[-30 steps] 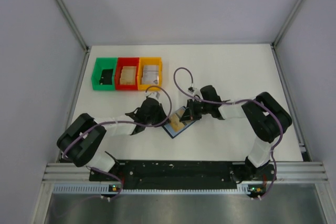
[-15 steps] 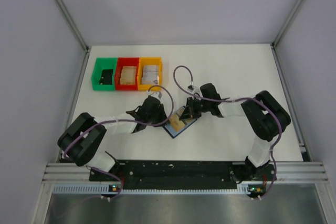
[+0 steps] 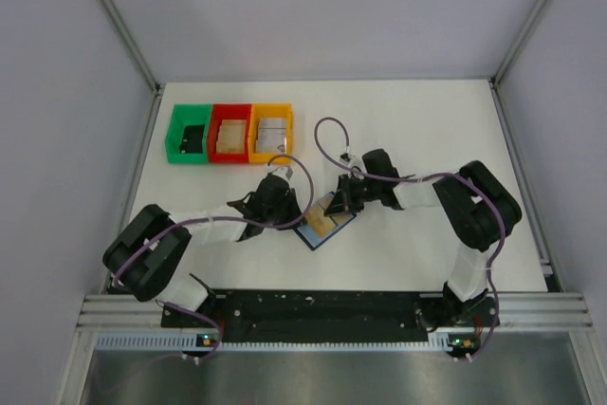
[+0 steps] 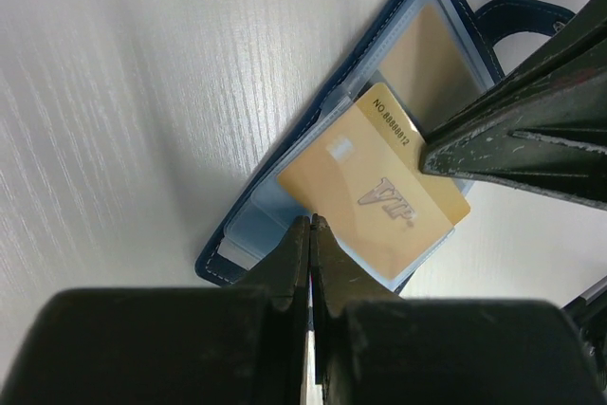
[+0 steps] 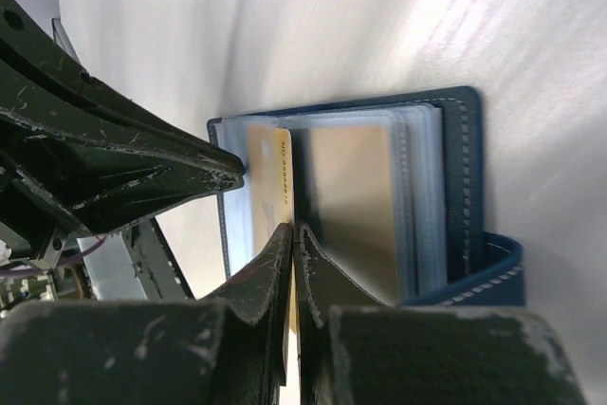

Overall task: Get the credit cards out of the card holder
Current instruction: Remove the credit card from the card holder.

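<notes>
Now gold VIP card (image 4: pixel 379 196) shows further out of card holder (image 4: pixel 248 220) than sec ago: extraction underway. R fingers (image 4: pixel 512 120) pressed together, seemingly pinching card edge; L fingers (image 4: pixel 287 267) pressed together at card corner.

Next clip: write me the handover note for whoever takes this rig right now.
Left gripper: shut, tips at the gold card's edge, over the holder.
Right gripper: shut, apparently pinching that card.
Holder: open on the table, with another card sleeved inside.
Done: gold card partly out of its sleeve.
Left: pull it free, then the rest.
</notes>
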Controlling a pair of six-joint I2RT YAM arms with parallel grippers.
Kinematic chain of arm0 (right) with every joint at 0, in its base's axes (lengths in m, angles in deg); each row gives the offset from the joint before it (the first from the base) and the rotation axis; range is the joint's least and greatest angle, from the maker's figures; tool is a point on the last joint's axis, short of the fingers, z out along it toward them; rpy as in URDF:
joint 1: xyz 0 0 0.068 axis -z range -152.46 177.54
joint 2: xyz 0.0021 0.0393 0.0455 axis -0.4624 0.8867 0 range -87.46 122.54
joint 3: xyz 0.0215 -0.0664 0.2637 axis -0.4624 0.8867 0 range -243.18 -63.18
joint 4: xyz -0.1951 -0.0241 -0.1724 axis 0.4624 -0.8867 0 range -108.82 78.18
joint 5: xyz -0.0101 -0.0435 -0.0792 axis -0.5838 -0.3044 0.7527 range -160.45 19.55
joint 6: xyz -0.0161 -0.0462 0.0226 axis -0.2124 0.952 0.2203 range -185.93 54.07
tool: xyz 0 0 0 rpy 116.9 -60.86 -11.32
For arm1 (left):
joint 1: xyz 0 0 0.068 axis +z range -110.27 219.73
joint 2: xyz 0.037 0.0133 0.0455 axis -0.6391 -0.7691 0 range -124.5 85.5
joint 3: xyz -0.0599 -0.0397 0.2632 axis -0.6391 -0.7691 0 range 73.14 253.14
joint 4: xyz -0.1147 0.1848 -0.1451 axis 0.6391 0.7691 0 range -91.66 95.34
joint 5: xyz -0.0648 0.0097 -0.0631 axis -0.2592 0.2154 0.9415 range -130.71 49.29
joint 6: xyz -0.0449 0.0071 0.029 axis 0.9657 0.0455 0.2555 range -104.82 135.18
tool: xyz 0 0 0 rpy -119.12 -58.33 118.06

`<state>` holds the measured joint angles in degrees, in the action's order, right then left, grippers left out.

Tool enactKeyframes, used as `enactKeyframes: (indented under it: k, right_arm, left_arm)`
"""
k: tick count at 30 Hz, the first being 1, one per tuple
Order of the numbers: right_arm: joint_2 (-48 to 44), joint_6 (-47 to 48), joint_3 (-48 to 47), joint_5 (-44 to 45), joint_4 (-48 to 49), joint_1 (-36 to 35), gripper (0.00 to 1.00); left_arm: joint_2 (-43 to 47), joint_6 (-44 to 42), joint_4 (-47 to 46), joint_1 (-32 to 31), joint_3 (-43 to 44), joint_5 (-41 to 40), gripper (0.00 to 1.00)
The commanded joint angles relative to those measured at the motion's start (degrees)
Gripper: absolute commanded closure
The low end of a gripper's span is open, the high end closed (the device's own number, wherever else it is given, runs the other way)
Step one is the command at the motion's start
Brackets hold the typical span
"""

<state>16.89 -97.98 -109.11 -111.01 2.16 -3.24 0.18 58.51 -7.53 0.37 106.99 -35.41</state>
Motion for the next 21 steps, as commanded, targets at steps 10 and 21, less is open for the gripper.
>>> enactKeyframes:
  k: [10,21]
  right_arm:
    - [-1.1,4.0,-2.1,-1.4,-1.5,3.3,0.94]
    - [1.2,2.1,-2.1,-5.9,1.6,3.2,0.82]
  left_arm:
    - [1.9,-1.5,4.7,0.1,-1.9,-0.9,1.0]
    - [1.8,-1.1,4.2,-0.1,-2.0,-0.6,1.0]
